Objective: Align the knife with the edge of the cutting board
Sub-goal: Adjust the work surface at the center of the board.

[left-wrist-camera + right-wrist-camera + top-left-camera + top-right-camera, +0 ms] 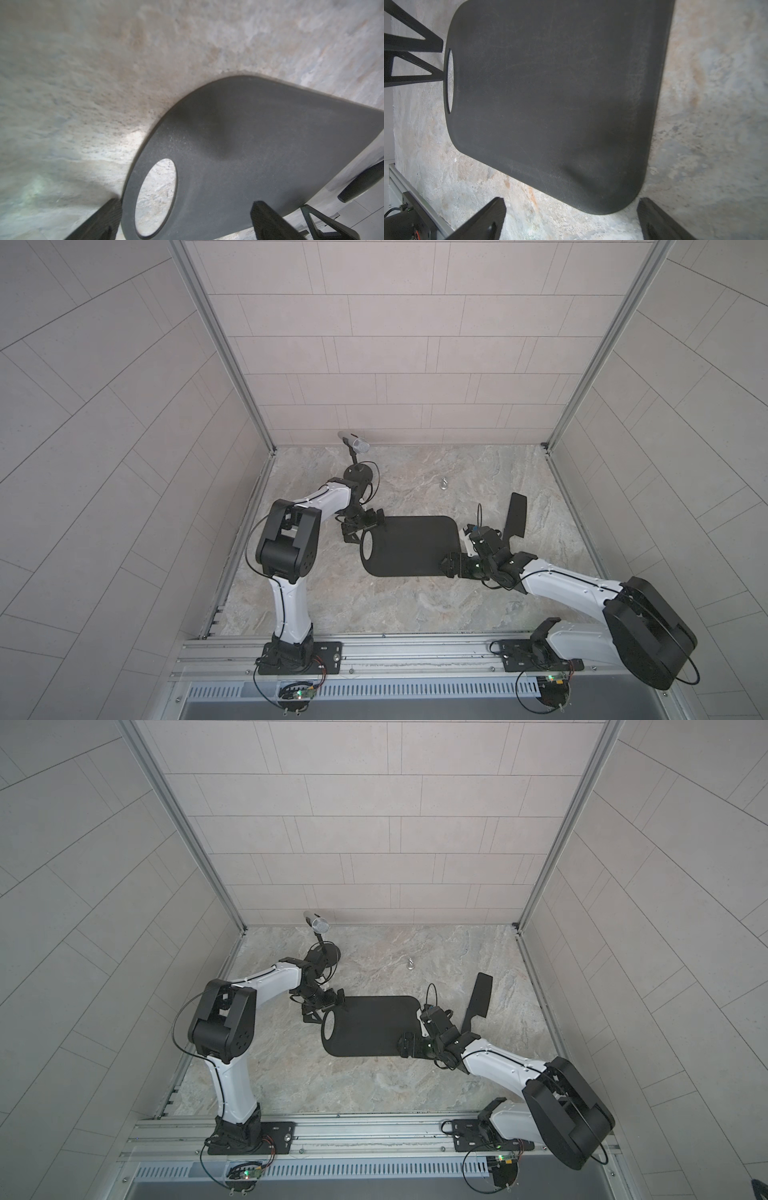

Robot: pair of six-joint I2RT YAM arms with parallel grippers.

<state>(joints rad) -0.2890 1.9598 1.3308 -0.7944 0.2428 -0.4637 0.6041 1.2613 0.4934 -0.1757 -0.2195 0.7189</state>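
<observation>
Black and matte, the cutting board (411, 545) is seen lying flat on the stone-patterned table (374, 605), near the middle, with its long sides running across both top views and its oval handle hole at the end toward the left arm. Fine pale scratches are shown on its surface (550, 93) in the right wrist view, and its corners are rounded. The knife (515, 514) is laid on the table beyond the board's plain short end, apart from it, with the wide blade pointing to the back wall and at a slight slant to that edge; its narrow handle is partly hidden behind the right arm's wrist. The left gripper (368, 526) is lowered at the hole end, at the far corner, with its jaws spread wide and nothing held; in the left wrist view one finger (268, 220) is seen over the board (249, 145) and the other beside its rim. The right gripper (457, 551) is placed at the opposite end, also fully spread and empty, its fingers (488, 218) standing on each side of the near corner. A microphone on a stand (359, 444) is set behind the left arm.
</observation>
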